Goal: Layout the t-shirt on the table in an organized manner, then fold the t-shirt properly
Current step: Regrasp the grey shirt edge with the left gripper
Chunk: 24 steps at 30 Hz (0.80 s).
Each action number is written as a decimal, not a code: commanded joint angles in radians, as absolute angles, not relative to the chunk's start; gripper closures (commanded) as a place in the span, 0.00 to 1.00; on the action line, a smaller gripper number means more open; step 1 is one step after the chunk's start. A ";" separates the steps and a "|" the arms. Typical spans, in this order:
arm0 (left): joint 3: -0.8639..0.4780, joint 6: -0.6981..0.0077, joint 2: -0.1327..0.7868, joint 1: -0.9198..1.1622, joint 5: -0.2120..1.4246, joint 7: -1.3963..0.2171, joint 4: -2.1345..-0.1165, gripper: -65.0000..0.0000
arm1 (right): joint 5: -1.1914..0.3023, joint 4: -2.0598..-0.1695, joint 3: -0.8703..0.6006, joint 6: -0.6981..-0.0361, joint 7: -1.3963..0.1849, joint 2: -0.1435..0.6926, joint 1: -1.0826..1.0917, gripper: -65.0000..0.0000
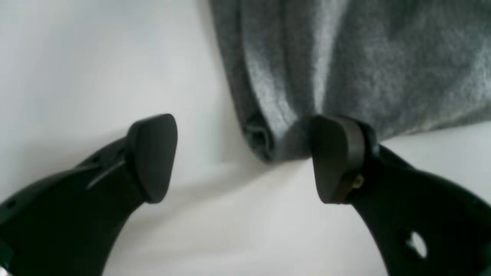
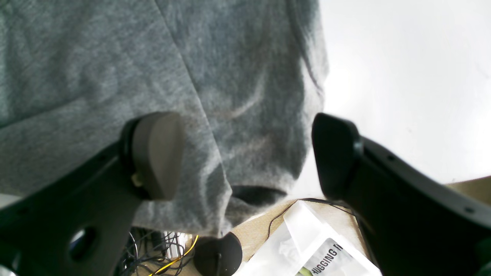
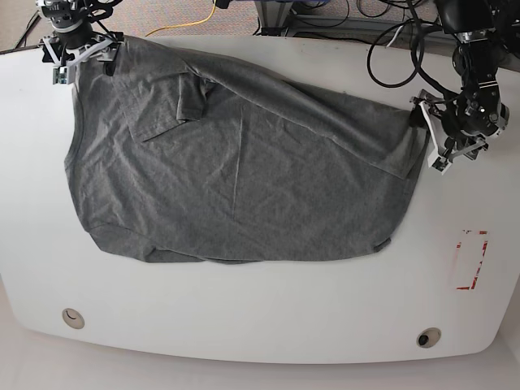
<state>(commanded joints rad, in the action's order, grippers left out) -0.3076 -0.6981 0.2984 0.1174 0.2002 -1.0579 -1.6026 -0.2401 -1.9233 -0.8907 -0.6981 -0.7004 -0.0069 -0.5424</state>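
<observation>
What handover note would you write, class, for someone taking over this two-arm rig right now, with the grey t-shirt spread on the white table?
Left gripper: open, at the t-shirt's edge, one finger touching the cloth.
Right gripper: open, over the shirt's corner at the table's far edge.
T-shirt: spread out but wrinkled, one sleeve flipped onto the body.
Done: rough layout.
Left: smooth it, free the sleeve, then fold.

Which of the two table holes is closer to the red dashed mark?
The hole at the table's front edge on the base view's right, below the red dashed mark; the other hole is far across at the left.
</observation>
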 joint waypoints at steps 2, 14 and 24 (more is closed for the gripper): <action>-0.308 -0.698 0.294 0.117 0.200 -1.058 -1.598 0.21 | -0.240 -1.923 -0.891 -0.698 -0.700 -0.007 -0.541 0.23; -0.308 -0.698 0.297 0.117 0.200 -1.056 -1.592 0.21 | -0.239 -1.911 -0.892 -0.698 -0.700 0.027 -0.518 0.23; -0.308 -0.698 0.302 0.119 0.197 -1.056 -1.592 0.39 | -0.239 -1.807 -0.892 -0.698 -0.700 0.073 -0.479 0.23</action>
<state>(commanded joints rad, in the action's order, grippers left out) -0.3076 -0.6981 0.3015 0.1189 0.1972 -1.0564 -1.5919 -0.2386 -1.8067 -0.8922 -0.6981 -0.7004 0.0729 -0.4795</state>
